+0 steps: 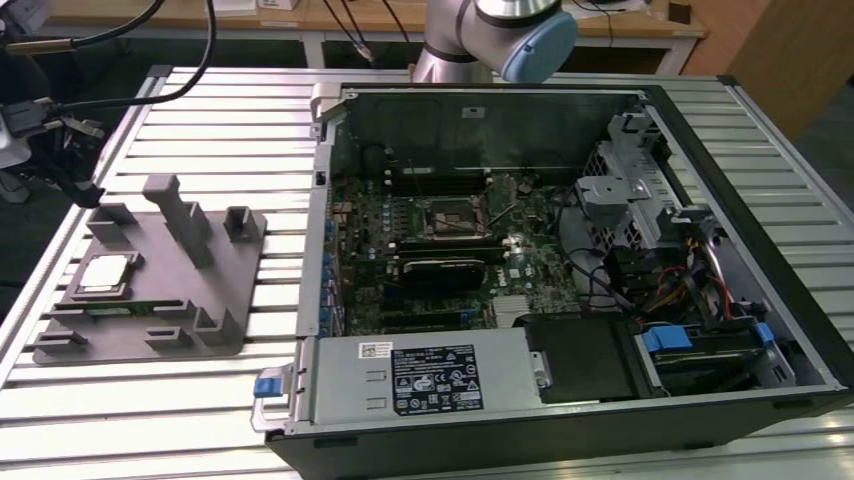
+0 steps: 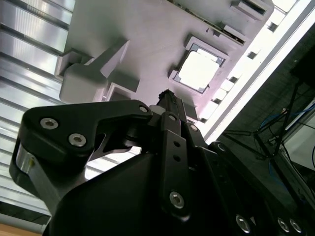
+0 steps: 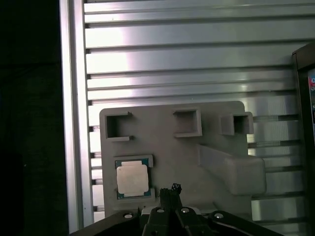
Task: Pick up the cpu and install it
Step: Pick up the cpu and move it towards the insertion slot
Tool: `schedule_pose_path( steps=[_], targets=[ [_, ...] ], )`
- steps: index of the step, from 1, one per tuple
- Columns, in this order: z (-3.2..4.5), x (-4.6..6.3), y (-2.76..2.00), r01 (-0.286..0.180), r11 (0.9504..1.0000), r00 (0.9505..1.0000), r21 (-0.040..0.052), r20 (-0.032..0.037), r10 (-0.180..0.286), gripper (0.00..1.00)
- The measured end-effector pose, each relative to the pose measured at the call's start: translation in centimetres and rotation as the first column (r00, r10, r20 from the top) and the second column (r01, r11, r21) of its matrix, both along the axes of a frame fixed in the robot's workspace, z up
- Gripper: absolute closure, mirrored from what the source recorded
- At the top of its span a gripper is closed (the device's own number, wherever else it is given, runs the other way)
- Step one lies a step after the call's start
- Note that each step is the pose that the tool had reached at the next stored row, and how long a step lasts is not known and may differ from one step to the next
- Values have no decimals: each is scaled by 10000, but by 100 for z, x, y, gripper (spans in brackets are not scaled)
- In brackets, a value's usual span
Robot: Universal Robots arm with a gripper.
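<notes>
First wrist view, item by item from the claw outward.

- Gripper (image 3: pixel 173 188): one. Fingers drawn narrow, tips together, nothing between them. It hung over the fixture, tips seen just beside one corner of the cpu and not on it. In the second wrist view the same gripper (image 2: pixel 167 93) pointed towards the chip, with a gap between them.
- Cpu (image 3: pixel 132 178): one. It lay flat in a shallow square recess of the fixture, pale metal top facing up, a thin darker rim showing around it. It was square in outline, with no long axis to speak of, and its edges ran parallel to the fixture's edges. Also seen in the second wrist view (image 2: pixel 198 72). In the exterior view (image 1: pixel 107 273) it sat towards the exterior view's left, well apart from the computer case.
- Fixture (image 3: pixel 162 147): one grey plate resting on the table. It carried three open-sided pockets along one edge and one large wedge-shaped block (image 3: pixel 231 169) beside the cpu's recess.
- Table (image 1: pixel 200 120): one, slatted aluminium.
- Computer case (image 1: pixel 747 130): one, lying on its side with the panel off, to the exterior view's right of the fixture. The board inside had one square socket (image 1: pixel 454 215) near its middle, with no chip seated in it.
</notes>
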State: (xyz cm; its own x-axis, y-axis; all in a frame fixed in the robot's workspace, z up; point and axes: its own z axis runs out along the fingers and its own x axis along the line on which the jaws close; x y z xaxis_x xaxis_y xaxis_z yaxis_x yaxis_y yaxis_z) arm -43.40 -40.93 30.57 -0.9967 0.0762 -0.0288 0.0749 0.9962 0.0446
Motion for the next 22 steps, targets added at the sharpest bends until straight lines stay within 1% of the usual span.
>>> schedule_pose_path(
  steps=[14, 22],
  targets=[
    [-164, -164, -3, -1, 10000, 10000, 1, 5, 1, 89],
    [-279, -232, -31, 1, 10000, 10000, 1, 12, -1, 89]
  ],
)
